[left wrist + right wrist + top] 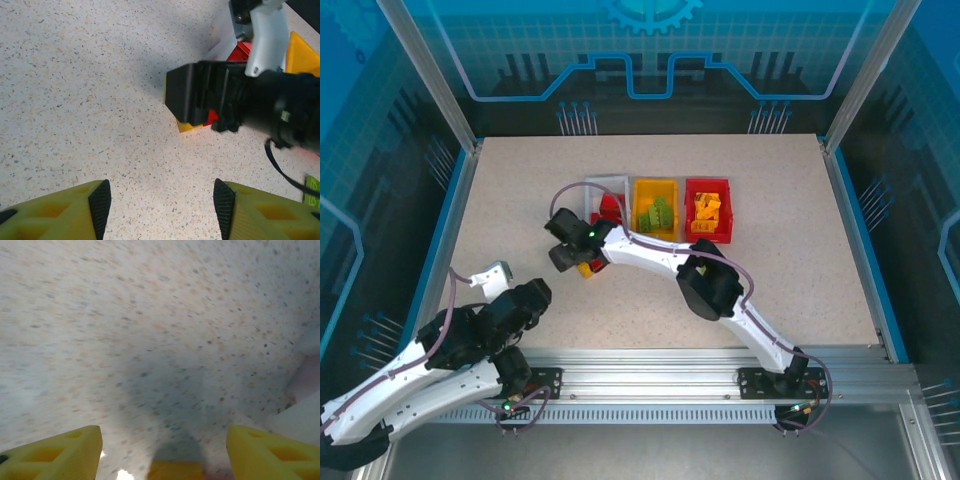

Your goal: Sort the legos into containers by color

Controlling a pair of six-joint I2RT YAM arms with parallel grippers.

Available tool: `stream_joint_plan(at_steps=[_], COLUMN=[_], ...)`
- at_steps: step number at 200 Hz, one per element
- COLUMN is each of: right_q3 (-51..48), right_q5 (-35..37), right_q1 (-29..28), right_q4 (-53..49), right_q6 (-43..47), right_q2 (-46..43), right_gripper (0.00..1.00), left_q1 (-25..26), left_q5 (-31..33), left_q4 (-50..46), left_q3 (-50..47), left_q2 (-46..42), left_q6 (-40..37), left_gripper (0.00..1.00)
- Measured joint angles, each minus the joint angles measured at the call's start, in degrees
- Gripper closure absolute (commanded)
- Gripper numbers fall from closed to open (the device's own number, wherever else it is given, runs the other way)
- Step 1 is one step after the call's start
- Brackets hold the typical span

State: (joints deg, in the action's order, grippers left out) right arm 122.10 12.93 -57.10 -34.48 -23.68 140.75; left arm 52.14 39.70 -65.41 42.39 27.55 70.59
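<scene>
1. Left gripper [161, 194]: it hangs well above the table [500, 190] at about 8 o'clock of the work area. The jaws stand apart and nothing lies between them. It is well apart from the bricks.

2. Right gripper [163, 445]: it hangs over the loose bricks, at about 7 o'clock of the white bin [592, 185]. The jaws stand apart. A yellow brick [175, 470] lies between the fingers, and neither finger touches it. A red brick [213, 117] lies just beside the yellow one. The gripper body hides the join, so contact between them cannot be confirmed.

3. Containers, in a row at 1 to 2 o'clock of the gripper:
- The white bin holds red bricks [611, 208].
- The yellow bin [655, 186] holds green bricks [658, 214].
- The red bin [708, 185] holds yellow-orange bricks [706, 210].

4. Probable step: closing on the yellow brick for transfer to the red bin.

5. Hazards:
- Double pick. The red brick is close enough to be caught or dragged when the jaws close, so two colours could reach one bin.
- Bin strike. The white bin wall is near, at 2 o'clock of the right gripper, and a sideways correction could knock it.
- Wrong bin. No bin colour matches its contents, so sorting by bin colour would mix the sets.
- Slip. A shallow or corner grip could drop the brick in transit.
</scene>
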Motion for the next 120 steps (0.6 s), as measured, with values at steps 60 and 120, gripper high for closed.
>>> stream_joint_plan(at_steps=[60,120], right_q3=[3.15,-2.86], right_q5=[-2.14,-1.27], right_q1=[1.22,0.83], right_q4=[-5.18,-3.58], right_q6=[1.27,0.96], right_q2=[3.17,0.31], right_gripper=[0.37,0.44], left_q1=[0.0,0.0], left_q5=[0.0,-0.02], left_q4=[-0.11,0.24], left_q3=[0.0,0.0], left_q2=[0.02,0.02], left_q6=[-0.02,-0.11], left_gripper=[0.4,0.4])
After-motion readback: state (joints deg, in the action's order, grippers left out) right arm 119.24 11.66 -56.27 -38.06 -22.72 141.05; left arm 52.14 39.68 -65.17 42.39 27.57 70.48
